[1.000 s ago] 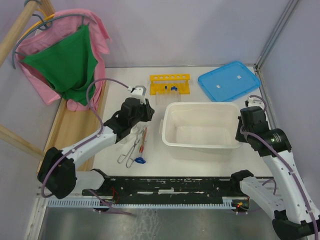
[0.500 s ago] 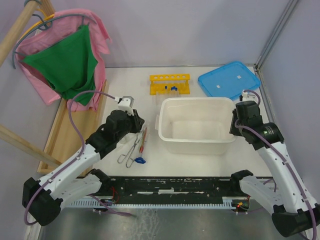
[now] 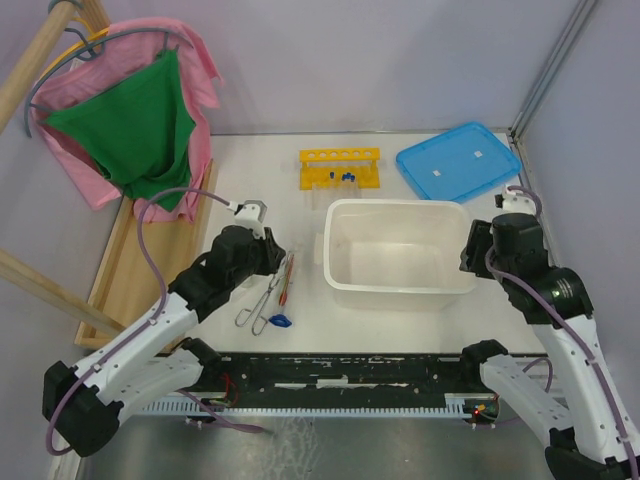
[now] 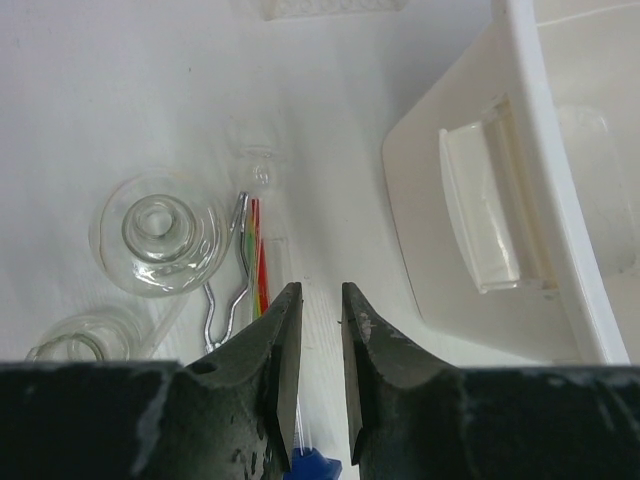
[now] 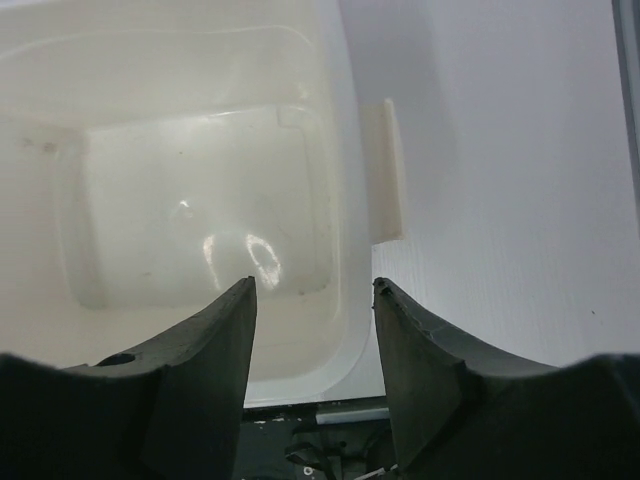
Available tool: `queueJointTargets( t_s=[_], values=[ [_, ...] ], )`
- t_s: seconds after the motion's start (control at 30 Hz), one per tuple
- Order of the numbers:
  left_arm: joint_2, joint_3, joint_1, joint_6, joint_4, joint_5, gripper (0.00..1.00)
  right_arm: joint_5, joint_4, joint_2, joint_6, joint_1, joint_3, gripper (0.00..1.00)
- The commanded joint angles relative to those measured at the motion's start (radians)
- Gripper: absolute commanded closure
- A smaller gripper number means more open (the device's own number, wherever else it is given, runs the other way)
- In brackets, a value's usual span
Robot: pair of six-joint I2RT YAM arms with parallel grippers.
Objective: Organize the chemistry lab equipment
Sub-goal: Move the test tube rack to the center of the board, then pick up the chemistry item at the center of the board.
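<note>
Left gripper [image 4: 321, 292]: jaws a narrow slit apart, nothing between the tips. It hangs low over the table [image 3: 250, 170], just left of the white tub [image 3: 398, 294].

Tongs [image 4: 225, 305] lie flat, just ahead and left of the fingertips. The red rod [image 4: 262, 262] lies right alongside them; can't tell if they touch.

A loose tube [image 3: 281, 321] with a blue cap lies flat on the table by the tongs' loop end. It shows through the jaw gap in the left wrist view and is not gripped.

First flask [image 4: 160, 228] stands upright left of the tongs, seen straight down its neck. Second flask [image 4: 75, 345] is nearer and further left, partly cut off by the finger. Both are hidden under the left arm in the top view.

Right gripper [image 5: 313, 283]: jaws wide apart, holding nothing. It sits over the tub's right rim, next to the tub handle [image 5: 388, 170].

Yellow rack [image 3: 340, 157] stands upright at the far side of the table, behind the tub and apart from it. A few capped tubes [image 3: 347, 176] sit at its front; can't tell if they are in the holes.

Blue lid [image 3: 458, 160] lies flat in the far right corner, right of the rack, clear of the tub.
</note>
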Motion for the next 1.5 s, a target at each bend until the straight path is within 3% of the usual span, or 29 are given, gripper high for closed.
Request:
queueJointTargets(
  t_s=[0.0,0.1,0.33,0.63,0.83,1.0,1.13,1.23,1.37,1.47],
  values=[
    [-0.035,-0.007,-0.013,-0.058,-0.061,0.002,0.71,-0.116,0.062,-0.079,-0.015,0.0,0.094,0.42],
    [-0.05,-0.04,-0.02,-0.08,-0.079,-0.04,0.71,-0.264,0.12,-0.078,-0.022,0.0,0.107,0.43],
    [-0.051,-0.015,-0.02,-0.114,-0.092,-0.104,0.7,-0.381,0.177,0.041,-0.049,0.001,0.11,0.45],
    [0.099,0.246,-0.018,-0.084,-0.22,-0.179,0.6,-0.305,0.129,0.13,-0.057,0.004,0.151,0.42],
    [0.168,0.345,0.001,-0.059,-0.204,-0.213,0.51,-0.288,0.172,0.145,-0.037,0.007,0.104,0.38],
    [0.331,0.425,0.125,-0.051,-0.174,-0.079,0.5,-0.2,0.186,0.217,-0.052,0.007,0.135,0.35],
    [0.464,0.544,0.252,-0.057,-0.23,0.083,0.54,-0.199,0.176,0.331,-0.055,0.008,0.288,0.35],
    [0.477,0.619,0.276,-0.053,-0.353,0.047,0.55,-0.222,0.092,0.477,-0.027,0.008,0.474,0.36],
    [0.484,0.758,0.29,-0.051,-0.559,-0.087,0.54,-0.093,-0.048,0.61,0.043,0.007,0.741,0.37],
    [0.483,0.792,0.299,-0.025,-0.638,-0.062,0.52,-0.008,-0.125,0.694,0.045,0.008,0.915,0.36]
  ],
)
